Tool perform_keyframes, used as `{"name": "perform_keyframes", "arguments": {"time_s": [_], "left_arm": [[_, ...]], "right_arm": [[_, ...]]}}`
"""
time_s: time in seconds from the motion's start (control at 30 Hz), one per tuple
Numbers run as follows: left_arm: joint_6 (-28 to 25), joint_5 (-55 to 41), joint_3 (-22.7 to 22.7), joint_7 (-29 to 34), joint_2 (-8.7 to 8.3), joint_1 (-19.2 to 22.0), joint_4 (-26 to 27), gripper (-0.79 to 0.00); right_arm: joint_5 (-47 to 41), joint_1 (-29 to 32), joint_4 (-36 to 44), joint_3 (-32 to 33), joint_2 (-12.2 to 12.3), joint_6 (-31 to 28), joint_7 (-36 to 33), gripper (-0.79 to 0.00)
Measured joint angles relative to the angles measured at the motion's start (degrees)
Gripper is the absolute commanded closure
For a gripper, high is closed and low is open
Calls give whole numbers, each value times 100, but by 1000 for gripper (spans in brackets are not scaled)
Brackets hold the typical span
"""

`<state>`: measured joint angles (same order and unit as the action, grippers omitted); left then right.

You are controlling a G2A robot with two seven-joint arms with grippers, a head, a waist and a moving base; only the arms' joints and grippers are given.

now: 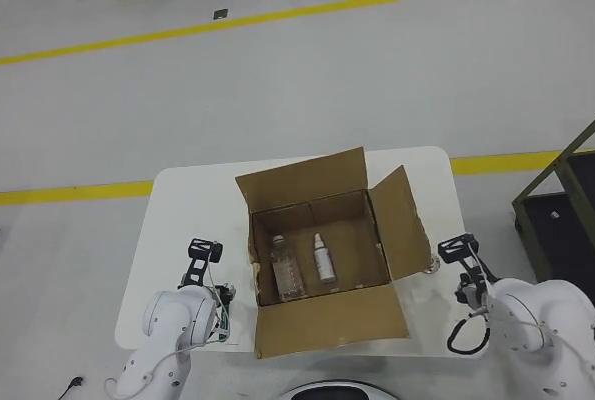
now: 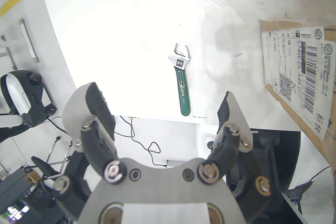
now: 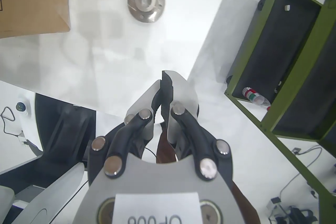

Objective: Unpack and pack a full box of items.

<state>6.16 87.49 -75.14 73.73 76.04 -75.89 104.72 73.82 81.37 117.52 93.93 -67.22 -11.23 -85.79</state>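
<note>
**Wrench ahead of left gripper, handle end nearer**
Left gripper [image 2: 160,100], spread wide and empty, faces the green-handled steel adjustable wrench [image 2: 181,83], which lies flat on the white table [image 2: 105,25] left of the open brown cardboard box [image 1: 332,320], long axis across the closing line. Right gripper [image 3: 164,79] is closed and empty.

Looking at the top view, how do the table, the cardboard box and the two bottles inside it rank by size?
Largest to smallest:
1. table
2. cardboard box
3. clear bottle
4. white bottle, slimmer and a bit shorter than the clear one beside it
</note>
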Motion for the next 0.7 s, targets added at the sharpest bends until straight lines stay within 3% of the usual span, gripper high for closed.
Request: {"name": "perform_keyframes", "arguments": {"time_s": [0.3,0.4,0.7], "left_arm": [[0,0,0,0,0,0,0,-785],[0,0,0,0,0,0,0,-785],[0,0,0,0,0,0,0,-785]], "right_arm": [[-1,11,6,24,1,-2,6,0],[194,5,-224,-25,8,0,334,0],[350,-1134,-1424,-576,7,-113,376,0]]}}
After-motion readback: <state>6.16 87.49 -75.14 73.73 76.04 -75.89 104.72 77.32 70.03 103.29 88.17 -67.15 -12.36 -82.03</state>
